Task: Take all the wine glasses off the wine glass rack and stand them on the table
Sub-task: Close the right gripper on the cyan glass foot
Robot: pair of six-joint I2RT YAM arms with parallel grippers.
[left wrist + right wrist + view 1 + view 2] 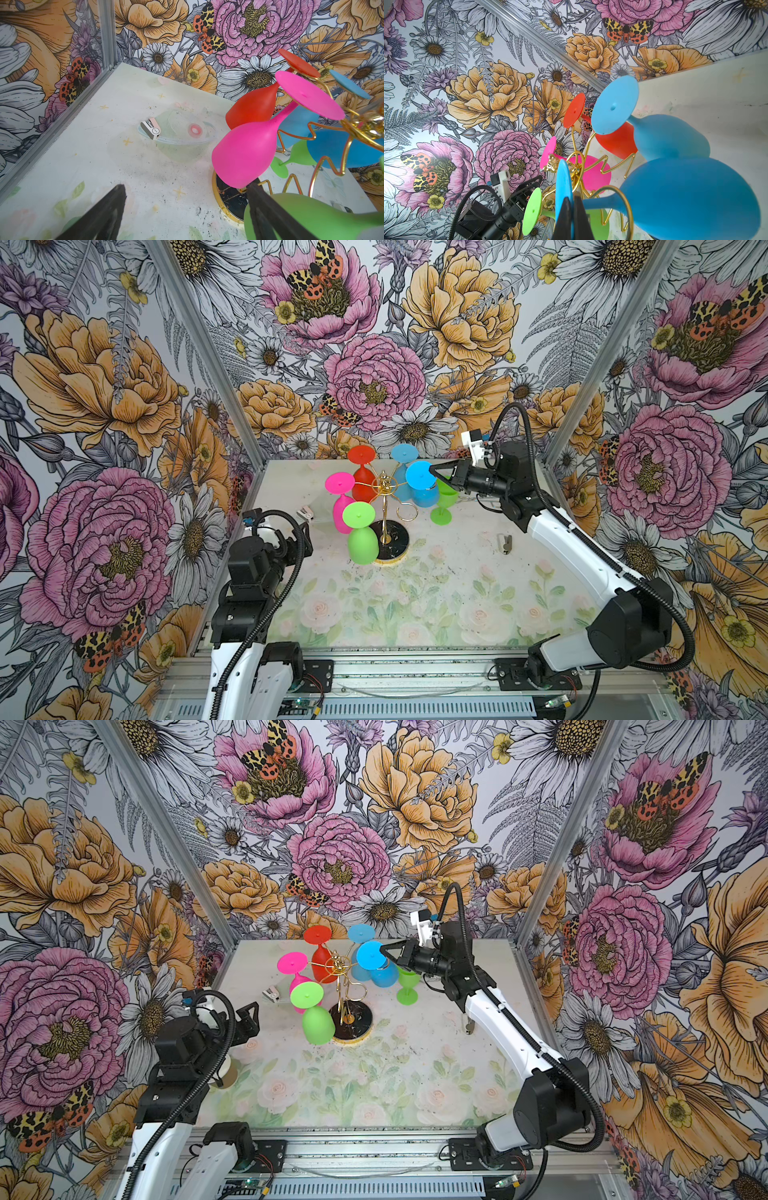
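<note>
Left jaws spread — right jaws pinch blue wine glass (420, 476) foot; hangs vertical, inverted.

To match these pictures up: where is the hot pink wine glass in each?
In a top view: hot pink matte wine glass hangs upside down on the left of the thin gold wire rack.
In a top view: same place.
Left wrist view: large, beside the red wine glass.
Right wrist view: small, behind the gold wires.
Shared landmark: the rack's knobbed top.
</note>
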